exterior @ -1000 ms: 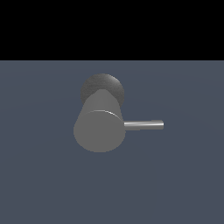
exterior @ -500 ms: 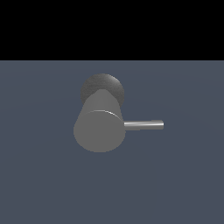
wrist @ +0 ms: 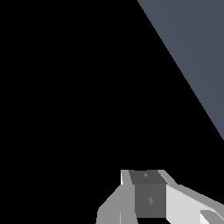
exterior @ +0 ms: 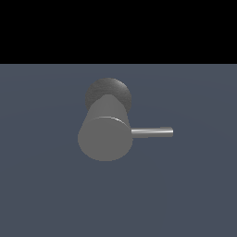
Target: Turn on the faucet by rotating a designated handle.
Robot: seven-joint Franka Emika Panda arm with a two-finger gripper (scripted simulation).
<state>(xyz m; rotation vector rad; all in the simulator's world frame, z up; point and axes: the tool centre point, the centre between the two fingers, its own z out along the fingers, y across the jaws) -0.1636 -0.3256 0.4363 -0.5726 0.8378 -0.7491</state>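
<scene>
I see the faucet near the middle of the exterior view, its flat round end toward the camera and its darker base behind at 12 o'clock. The handle sticks out level toward 3 o'clock. I judge both rigid metal, smooth and likely slippery; the rod is slim, so I would push or grip near its free tip for leverage. The gripper shows only in the wrist view, at the frame edge; I cannot tell whether its fingers are apart or together, and they hold nothing I can see. The surface is plain slate-blue. Beyond it the room is black.
</scene>
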